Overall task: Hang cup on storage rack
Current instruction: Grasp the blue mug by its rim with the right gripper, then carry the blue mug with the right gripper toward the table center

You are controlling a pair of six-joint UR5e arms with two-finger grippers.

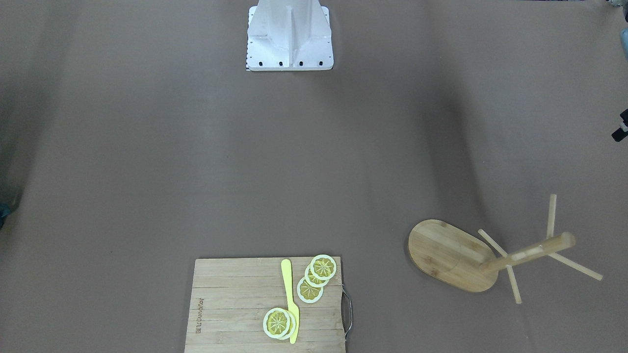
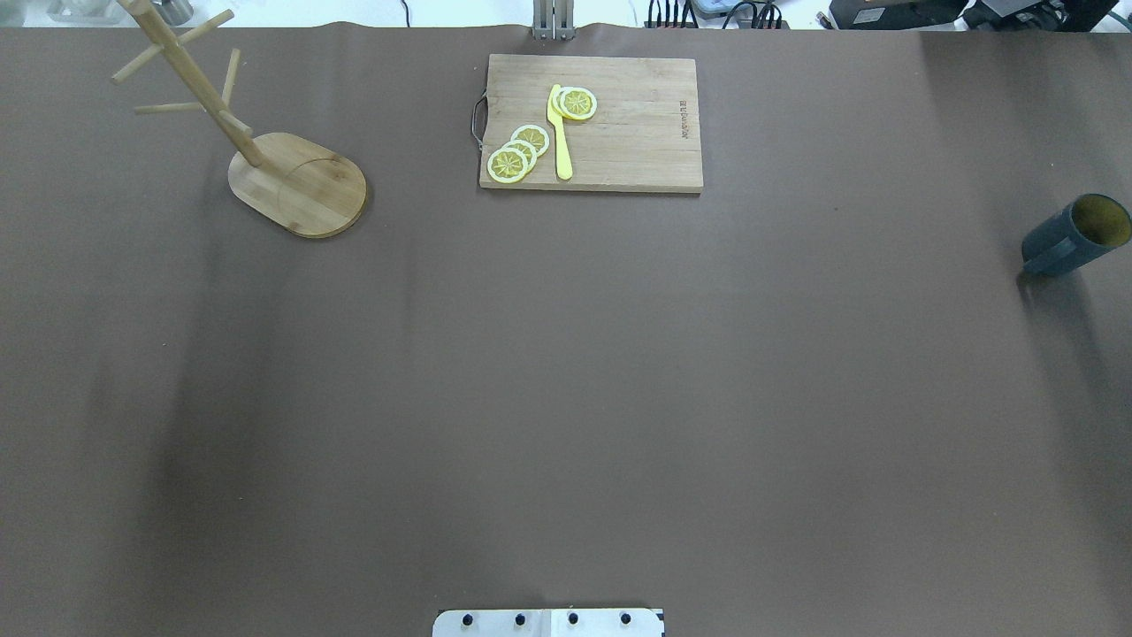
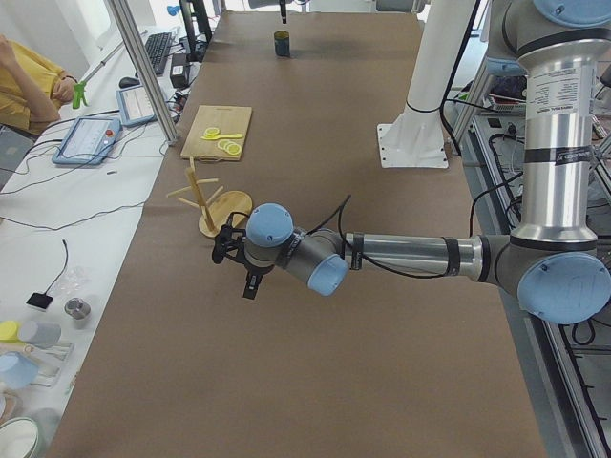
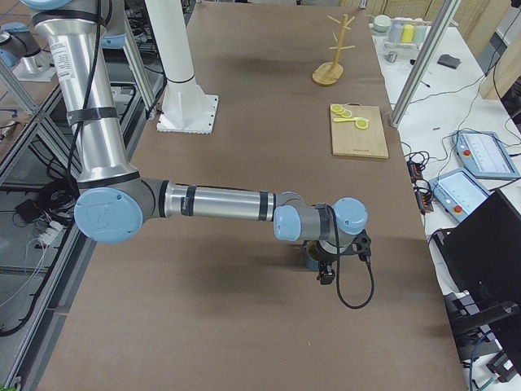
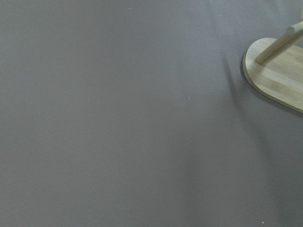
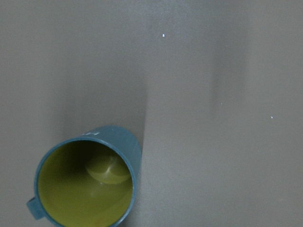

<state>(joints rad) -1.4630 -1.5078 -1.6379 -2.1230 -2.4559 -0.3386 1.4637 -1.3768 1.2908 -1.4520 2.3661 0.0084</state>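
The cup (image 2: 1074, 234), a dark slate-blue mug with a yellowish inside, stands upright at the table's far right. The right wrist view looks down into it (image 6: 87, 184) at lower left. The storage rack (image 2: 301, 186), a bamboo mug tree with bare pegs, stands at the far left, and its oval base shows in the left wrist view (image 5: 277, 71) and the front view (image 1: 454, 255). My right gripper (image 4: 326, 265) hangs just above the cup, which it mostly hides. My left gripper (image 3: 232, 253) hovers above the table near the rack (image 3: 212, 196). Both grippers are open.
A slatted cutting board (image 2: 591, 122) with lemon slices and a yellow knife (image 2: 560, 133) lies at the far middle, between rack and cup. The robot's white base mount (image 1: 289, 37) stands at the near edge. An operator sits beside the table (image 3: 29, 81).
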